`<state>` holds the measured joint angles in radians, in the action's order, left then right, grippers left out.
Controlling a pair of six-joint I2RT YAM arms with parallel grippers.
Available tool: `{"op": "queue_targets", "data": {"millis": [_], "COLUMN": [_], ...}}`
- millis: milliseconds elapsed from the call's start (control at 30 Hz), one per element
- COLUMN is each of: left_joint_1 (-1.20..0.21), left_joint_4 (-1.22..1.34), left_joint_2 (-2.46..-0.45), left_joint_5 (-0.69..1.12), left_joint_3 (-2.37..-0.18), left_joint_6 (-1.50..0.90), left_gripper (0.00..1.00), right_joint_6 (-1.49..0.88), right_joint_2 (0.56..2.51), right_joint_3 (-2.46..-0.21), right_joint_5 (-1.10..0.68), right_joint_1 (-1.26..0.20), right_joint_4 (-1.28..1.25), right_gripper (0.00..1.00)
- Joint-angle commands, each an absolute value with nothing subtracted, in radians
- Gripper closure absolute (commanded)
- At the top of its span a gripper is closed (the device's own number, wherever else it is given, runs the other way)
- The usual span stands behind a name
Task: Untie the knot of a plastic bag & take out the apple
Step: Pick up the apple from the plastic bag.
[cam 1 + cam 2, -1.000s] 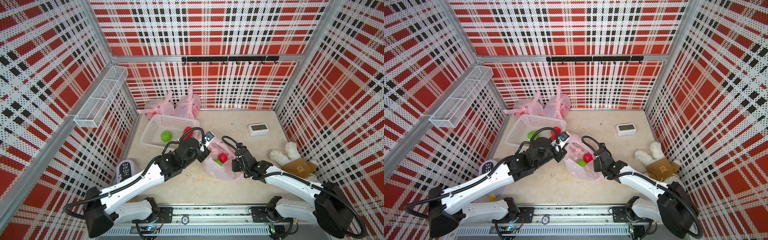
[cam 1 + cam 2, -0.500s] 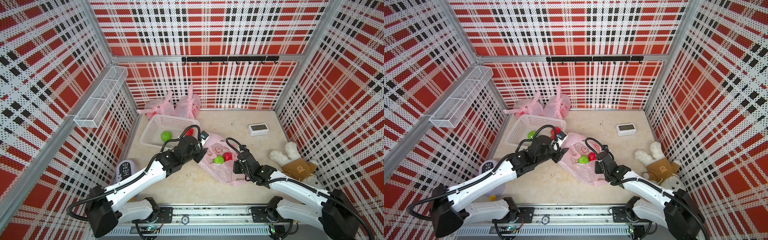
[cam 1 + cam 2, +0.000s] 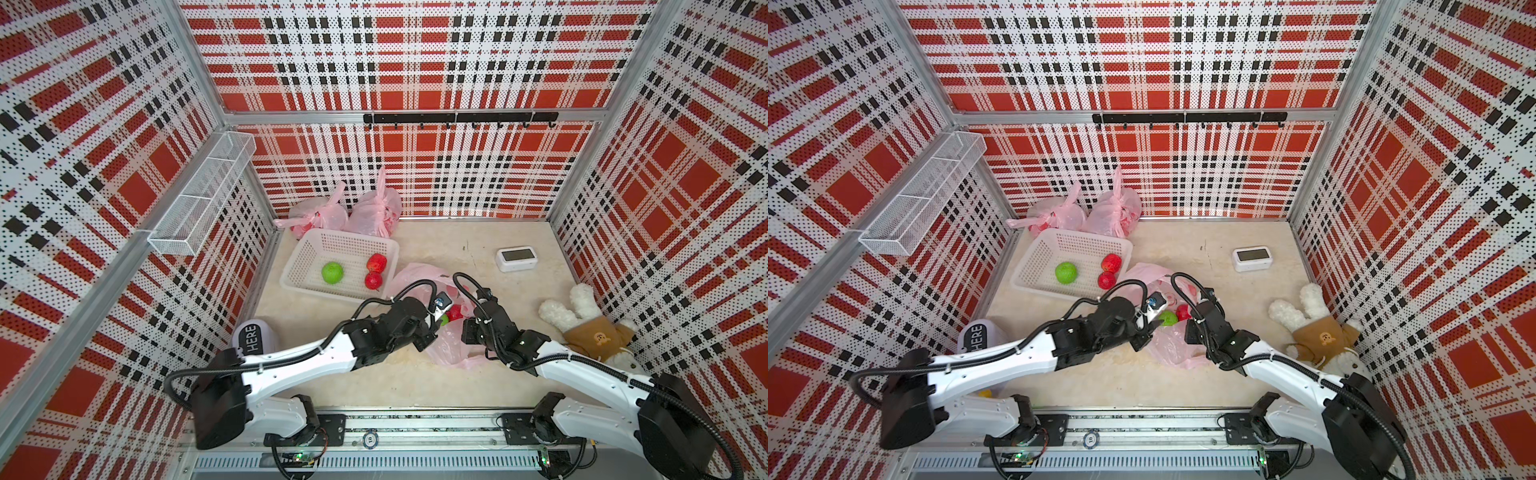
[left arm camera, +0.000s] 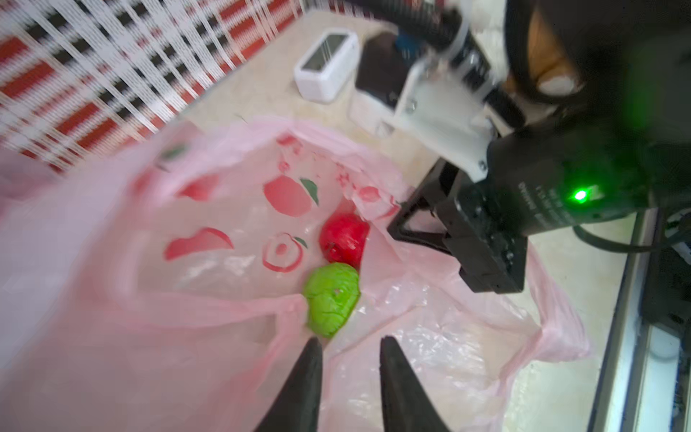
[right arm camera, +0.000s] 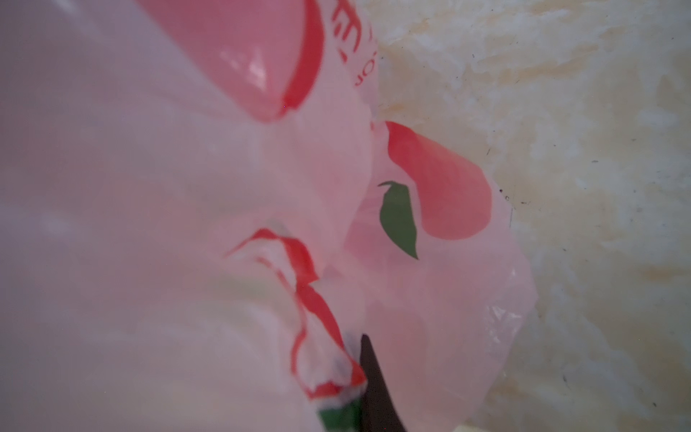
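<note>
One green apple and one red apple sit in the pink bag. Left end effector, over the bag, is slightly open and empty. Right end effector pinches the bag's edge.

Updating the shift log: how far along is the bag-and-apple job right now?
Done: the pink bag lies unknotted, mouth open. In hand: the right gripper pinches its edge while the left gripper, jaws apart, hovers at the green apple beside a red apple inside. Left: grasp and lift an apple out.
</note>
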<state>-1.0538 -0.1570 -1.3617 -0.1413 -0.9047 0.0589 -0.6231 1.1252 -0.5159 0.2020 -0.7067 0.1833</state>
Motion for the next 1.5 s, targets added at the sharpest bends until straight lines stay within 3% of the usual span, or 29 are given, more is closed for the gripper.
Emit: {"op": "queue_targets", "data": {"millis": [0,133,300,633,967,1267,1467], "left_joint_1": [-1.026,-0.951,-0.917,-0.924,-0.917,-0.895,-0.869], "left_joint_4": [-0.103,-0.059,-0.014,-0.032,-0.048,-0.064,-0.078], "left_joint_2": [-1.465,-1.587,-1.668,-1.831,-1.936,-1.802,-1.7], "left_joint_5": [-0.034,0.051,0.018,-0.063,-0.071,-0.054,-0.046], "left_joint_3": [-0.964,-1.005,-1.027,-1.101,-1.136,-1.083,-1.066], "left_joint_6": [-0.022,-0.106,-0.142,-0.213,-0.248,-0.209,-0.207], "left_gripper": [0.73,0.73,0.49,0.31,0.28,0.42,0.43], "right_joint_6": [-0.652,-0.663,-0.67,-0.669,-0.667,-0.67,-0.665], "right_joint_2": [1.117,1.081,1.021,1.058,1.085,1.088,1.113], "right_joint_3": [-0.496,-0.483,-0.449,-0.467,-0.462,-0.452,-0.467], "right_joint_5": [0.198,0.202,0.209,0.189,0.189,0.201,0.198], "right_joint_1": [-0.71,-0.71,-0.71,-0.71,-0.71,-0.71,-0.71], "right_joint_4": [0.151,0.182,0.19,0.191,0.177,0.164,0.151], "right_gripper": [1.0,1.0,1.0,1.0,1.0,1.0,1.0]}}
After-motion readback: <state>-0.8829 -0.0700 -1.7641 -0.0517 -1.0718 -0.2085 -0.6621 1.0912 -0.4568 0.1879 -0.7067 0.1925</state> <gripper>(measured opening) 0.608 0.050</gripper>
